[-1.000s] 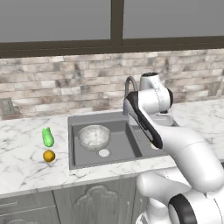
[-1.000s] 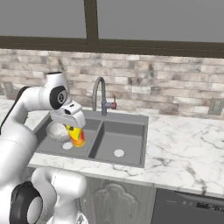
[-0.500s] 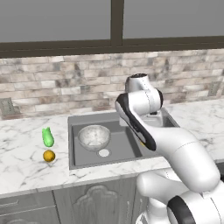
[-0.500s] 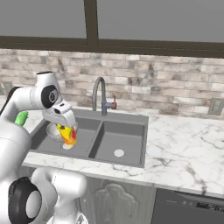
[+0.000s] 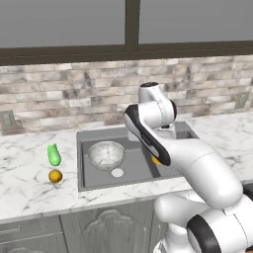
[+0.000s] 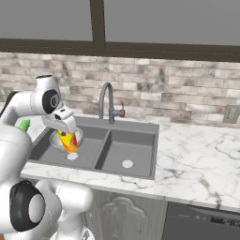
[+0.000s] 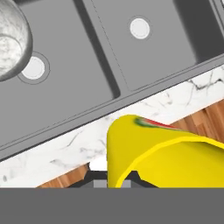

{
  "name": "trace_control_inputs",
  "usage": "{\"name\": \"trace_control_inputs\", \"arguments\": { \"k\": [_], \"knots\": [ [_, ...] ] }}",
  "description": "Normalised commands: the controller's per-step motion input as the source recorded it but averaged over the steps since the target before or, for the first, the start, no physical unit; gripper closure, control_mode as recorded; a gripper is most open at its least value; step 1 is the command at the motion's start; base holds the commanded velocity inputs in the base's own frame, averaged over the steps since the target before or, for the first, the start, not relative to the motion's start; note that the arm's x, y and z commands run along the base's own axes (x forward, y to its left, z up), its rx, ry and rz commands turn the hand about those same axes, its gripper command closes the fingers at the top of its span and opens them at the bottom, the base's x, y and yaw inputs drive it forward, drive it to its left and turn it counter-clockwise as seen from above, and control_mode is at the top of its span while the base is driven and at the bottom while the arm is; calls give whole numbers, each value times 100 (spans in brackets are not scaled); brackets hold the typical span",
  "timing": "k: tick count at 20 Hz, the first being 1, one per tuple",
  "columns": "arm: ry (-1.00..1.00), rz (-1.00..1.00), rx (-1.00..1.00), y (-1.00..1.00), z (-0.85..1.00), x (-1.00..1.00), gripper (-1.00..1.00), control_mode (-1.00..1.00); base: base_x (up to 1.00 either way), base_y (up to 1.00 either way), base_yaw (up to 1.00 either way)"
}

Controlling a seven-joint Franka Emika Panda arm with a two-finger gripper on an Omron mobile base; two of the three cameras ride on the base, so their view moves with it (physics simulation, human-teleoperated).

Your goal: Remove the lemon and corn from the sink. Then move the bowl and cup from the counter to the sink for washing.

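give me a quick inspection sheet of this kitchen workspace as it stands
surface: white marble counter around a grey double sink.
job's things: bowl sits in the sink's left basin by the drain; corn and lemon lie apart on the counter left of the sink; yellow cup is held above the counter's front edge.
clutter: nothing seen.
grippers: gripper shut on the cup, fingers hidden behind it.
cables: nothing seen.
surroundings: curved faucet, brick backsplash, wall outlet, window above, cabinets below.
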Motion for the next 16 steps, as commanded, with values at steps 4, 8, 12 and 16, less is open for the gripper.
{"name": "trace_control_inputs", "arguments": {
  "k": [4, 8, 12, 16],
  "knots": [
    [0, 0, 1, 13, 0, 15, 100, -100, 0, 0, 0],
    [0, 0, 2, 7, 0, 17, 100, -100, 0, 0, 0],
    [0, 0, 1, 2, 0, 18, 100, -100, 0, 0, 0],
    [0, 0, 0, 1, 0, 18, 100, -100, 0, 0, 0]
  ]
}}
